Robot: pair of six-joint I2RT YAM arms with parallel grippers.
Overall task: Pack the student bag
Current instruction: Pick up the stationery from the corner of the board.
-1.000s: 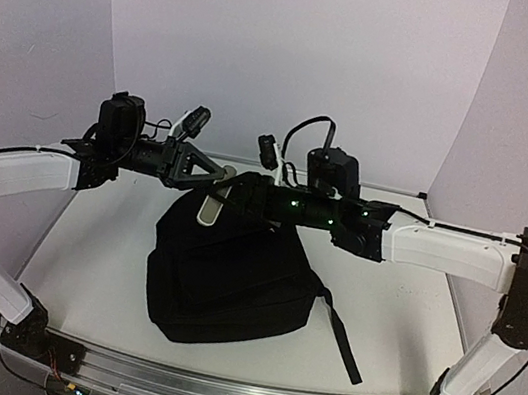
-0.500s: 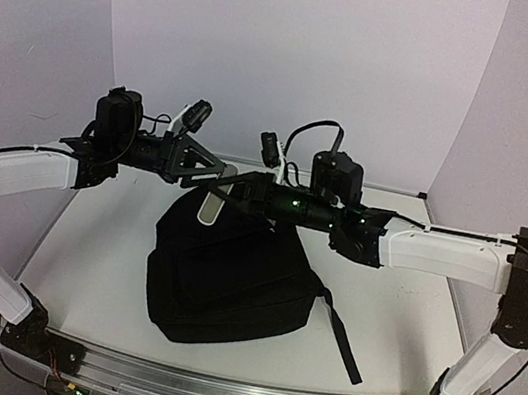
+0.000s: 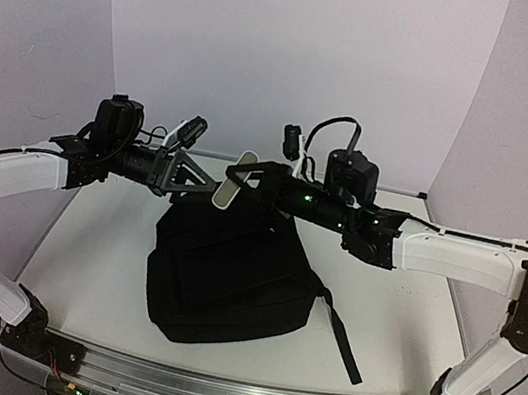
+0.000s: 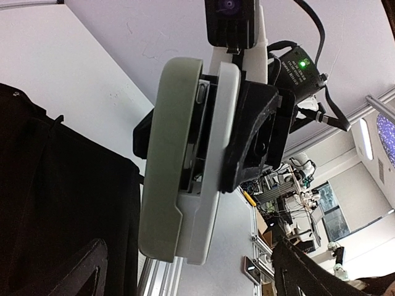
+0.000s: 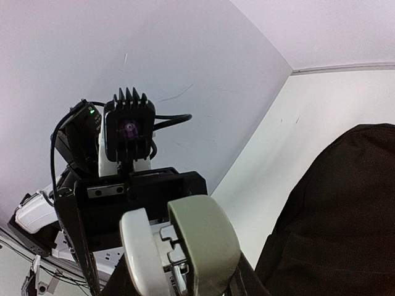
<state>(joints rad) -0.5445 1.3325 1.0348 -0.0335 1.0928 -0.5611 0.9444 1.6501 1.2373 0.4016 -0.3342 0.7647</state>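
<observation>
The right arm (image 3: 361, 224) hides part of the student bag (image 3: 229, 283); the stapler (image 5: 203, 237) probably covers fingertips of the right tool (image 3: 251, 173).

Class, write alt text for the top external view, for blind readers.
The right gripper holds a pale oblong object up near the far end of a black backpack on a table; the left gripper is open beside it.

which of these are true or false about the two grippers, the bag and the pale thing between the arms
1. The right gripper grips the pale green and white object. True.
2. The left gripper is clamped on that object. False: its jaws stand wide open.
3. The student bag lies on the table. True.
4. The object sits inside the bag. False: it is held in the air above the bag's far end.
</observation>
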